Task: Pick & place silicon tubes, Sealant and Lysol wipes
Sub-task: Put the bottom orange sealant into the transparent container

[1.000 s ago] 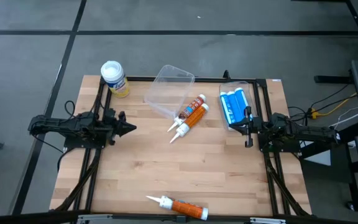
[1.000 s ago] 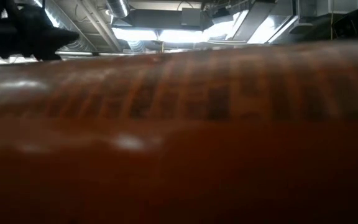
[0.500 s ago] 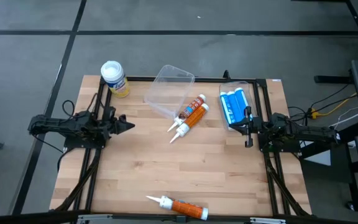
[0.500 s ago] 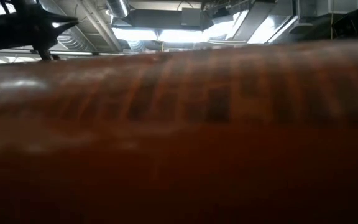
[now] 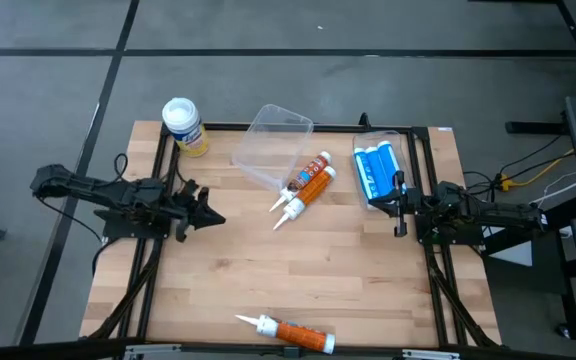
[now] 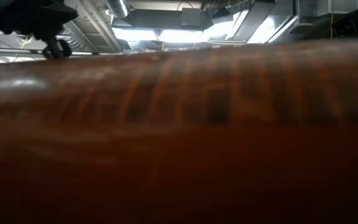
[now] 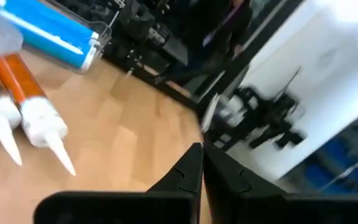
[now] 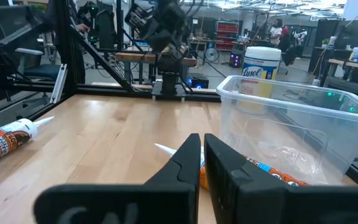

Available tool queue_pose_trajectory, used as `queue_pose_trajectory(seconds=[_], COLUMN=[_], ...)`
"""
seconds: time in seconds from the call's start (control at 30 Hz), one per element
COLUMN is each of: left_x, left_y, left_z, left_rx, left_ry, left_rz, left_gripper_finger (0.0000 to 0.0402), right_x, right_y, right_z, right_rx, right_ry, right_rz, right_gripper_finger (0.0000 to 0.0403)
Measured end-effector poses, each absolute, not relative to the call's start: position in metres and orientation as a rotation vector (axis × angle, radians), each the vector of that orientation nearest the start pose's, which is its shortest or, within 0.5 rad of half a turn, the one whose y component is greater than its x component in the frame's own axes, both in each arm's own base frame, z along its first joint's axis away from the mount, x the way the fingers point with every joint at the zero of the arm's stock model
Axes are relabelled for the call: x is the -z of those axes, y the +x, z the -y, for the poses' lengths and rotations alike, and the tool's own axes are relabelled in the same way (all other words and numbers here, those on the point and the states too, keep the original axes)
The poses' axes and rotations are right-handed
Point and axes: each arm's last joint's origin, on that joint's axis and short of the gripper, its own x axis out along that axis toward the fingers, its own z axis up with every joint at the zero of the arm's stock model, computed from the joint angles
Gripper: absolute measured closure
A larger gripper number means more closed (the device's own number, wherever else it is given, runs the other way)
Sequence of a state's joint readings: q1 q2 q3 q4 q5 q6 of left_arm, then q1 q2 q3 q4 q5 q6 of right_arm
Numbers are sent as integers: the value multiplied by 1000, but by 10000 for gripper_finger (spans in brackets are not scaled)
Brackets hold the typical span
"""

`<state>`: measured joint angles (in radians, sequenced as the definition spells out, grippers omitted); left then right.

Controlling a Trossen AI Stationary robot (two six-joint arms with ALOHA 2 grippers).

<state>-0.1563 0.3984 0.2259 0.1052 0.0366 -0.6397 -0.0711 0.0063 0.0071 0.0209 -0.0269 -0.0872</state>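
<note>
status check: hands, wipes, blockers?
Left hand shut, empty, mid-left table. Right hand shut, parked right edge. Lysol wipes upright, far-left corner, untouched. Path clear.

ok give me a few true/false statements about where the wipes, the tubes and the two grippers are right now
1. The Lysol wipes stand upright at a far corner of the table. True.
2. The left gripper holds an orange tube. False: it is shut on nothing.
3. Two orange tubes lie beside the clear bin. True.
4. The blue tubes lie inside the clear bin. False: they lie near the right gripper, outside it.
5. A third orange tube lies at the table's near edge. True.
</note>
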Motion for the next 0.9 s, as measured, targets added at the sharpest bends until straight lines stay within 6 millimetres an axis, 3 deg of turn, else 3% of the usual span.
queue_pose_trajectory(seconds=[0.3, 0.53, 0.9], left_x=[-262, -287, -276], left_y=[170, 205, 234], left_z=[42, 49, 86], left_rx=[261, 182, 69], left_ry=[-137, 42, 171], left_rz=[-208, -317, -449], left_gripper_finger=[396, 396, 396], right_x=[-167, -167, -167], right_y=[97, 97, 97], right_z=[6, 6, 6], right_rx=[46, 45, 45], right_ry=[-88, -88, -88], right_rz=[20, 20, 20], right_gripper_finger=[378, 378, 378])
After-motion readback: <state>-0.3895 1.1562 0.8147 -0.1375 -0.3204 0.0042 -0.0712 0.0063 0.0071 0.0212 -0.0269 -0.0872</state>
